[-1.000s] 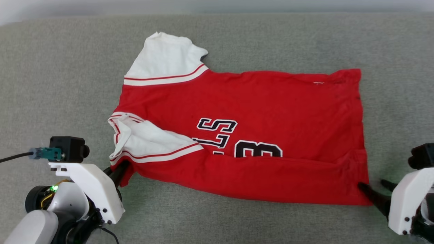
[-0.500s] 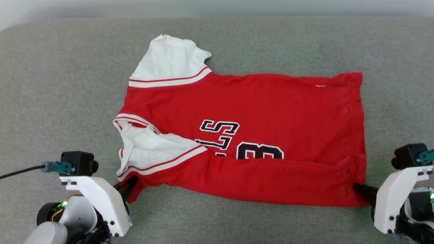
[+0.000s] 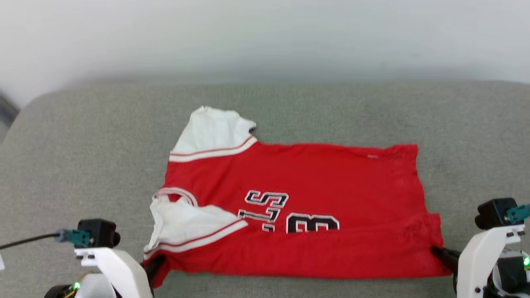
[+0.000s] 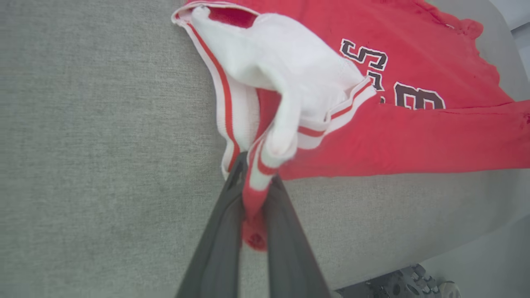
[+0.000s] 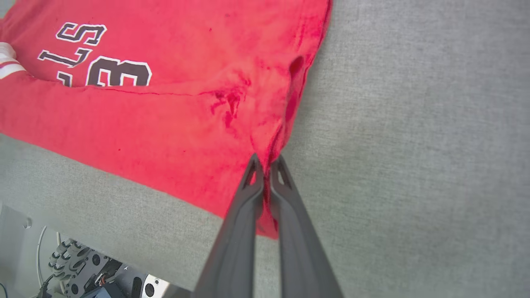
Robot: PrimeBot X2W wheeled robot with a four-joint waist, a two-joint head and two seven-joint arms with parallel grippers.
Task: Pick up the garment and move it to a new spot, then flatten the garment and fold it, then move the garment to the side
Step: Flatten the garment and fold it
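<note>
jersey (image 3: 314, 194): red, spread out on the grey cushion (image 3: 83, 145), close to its front edge; collar end to the robot's left, hem to its right
near edge: a long strip is folded up over the chest and hides the lower part of the black number (image 3: 312, 223)
far sleeve (image 3: 211, 132): white, lying flat on the cushion
near sleeve (image 3: 186, 223): white, bunched, resting on the red cloth
left gripper (image 4: 256, 174): fingers pressed together on the striped trim at the near-left corner, with cloth wadded between them
right gripper (image 5: 266, 163): fingers pinching the near-right hem corner; cloth puckers at the tips
</note>
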